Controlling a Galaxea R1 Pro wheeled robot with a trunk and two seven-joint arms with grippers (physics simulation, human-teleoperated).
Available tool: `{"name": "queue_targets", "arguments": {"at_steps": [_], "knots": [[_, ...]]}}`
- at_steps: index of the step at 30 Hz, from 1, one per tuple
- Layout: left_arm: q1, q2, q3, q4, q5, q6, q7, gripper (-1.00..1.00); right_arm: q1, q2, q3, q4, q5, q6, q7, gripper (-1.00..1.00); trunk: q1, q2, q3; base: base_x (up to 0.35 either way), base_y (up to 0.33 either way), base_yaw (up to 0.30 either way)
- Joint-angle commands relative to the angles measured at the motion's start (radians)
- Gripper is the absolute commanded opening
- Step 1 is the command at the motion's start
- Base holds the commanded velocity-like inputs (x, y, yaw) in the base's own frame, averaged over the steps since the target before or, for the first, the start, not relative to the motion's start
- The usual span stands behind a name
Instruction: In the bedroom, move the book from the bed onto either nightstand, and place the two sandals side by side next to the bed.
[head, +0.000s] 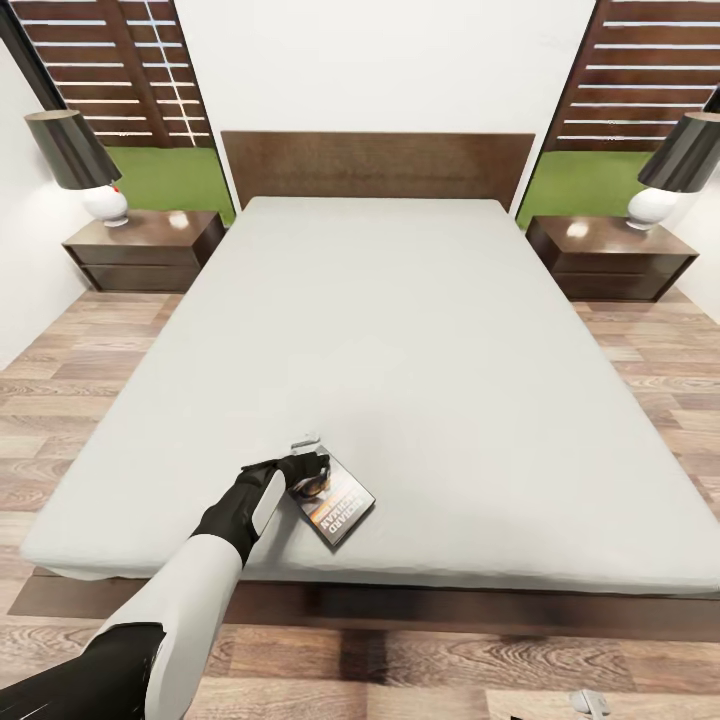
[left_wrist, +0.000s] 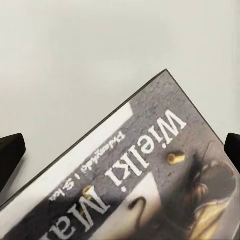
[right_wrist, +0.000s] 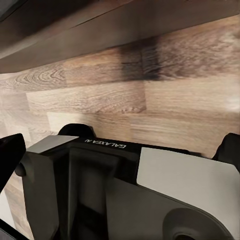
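left gripper (head: 300, 475) fingers spread wide over flat glossy book (head: 335, 503) on smooth mattress (head: 420, 340).

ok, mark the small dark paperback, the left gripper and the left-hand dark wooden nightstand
small dark paperback book (head: 337, 510), head view, cover middle
left gripper (head: 312, 466), head view, between fingertips over the book's far end
dark brown wooden nightstand (head: 150, 232), head view, glossy top

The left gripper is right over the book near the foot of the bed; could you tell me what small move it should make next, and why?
Probably lower a little and close on the book. The left gripper sits at the book's far end, and in the left wrist view its fingertips stand wide apart on either side of the cover, not touching it. The book lies flat on the bed, not yet lifted.
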Motion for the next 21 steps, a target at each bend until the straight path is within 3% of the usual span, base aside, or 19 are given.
{"name": "queue_targets", "arguments": {"at_steps": [1, 21], "knots": [[0.000, -0.001, 0.006, -0.002, 0.009, 0.007, -0.001, 1.00, 0.000, 0.000, -0.002, 0.000, -0.002, 0.007, 0.004, 1.00, 0.000, 0.000, -0.001, 0.000, 0.000, 0.000], [0.000, -0.001, 0.006, -0.002, 0.010, 0.006, -0.001, 1.00, 0.000, 0.000, -0.002, 0.000, -0.002, 0.007, 0.004, 1.00, 0.000, 0.000, -0.001, 0.000, 0.000, 0.000]]}}
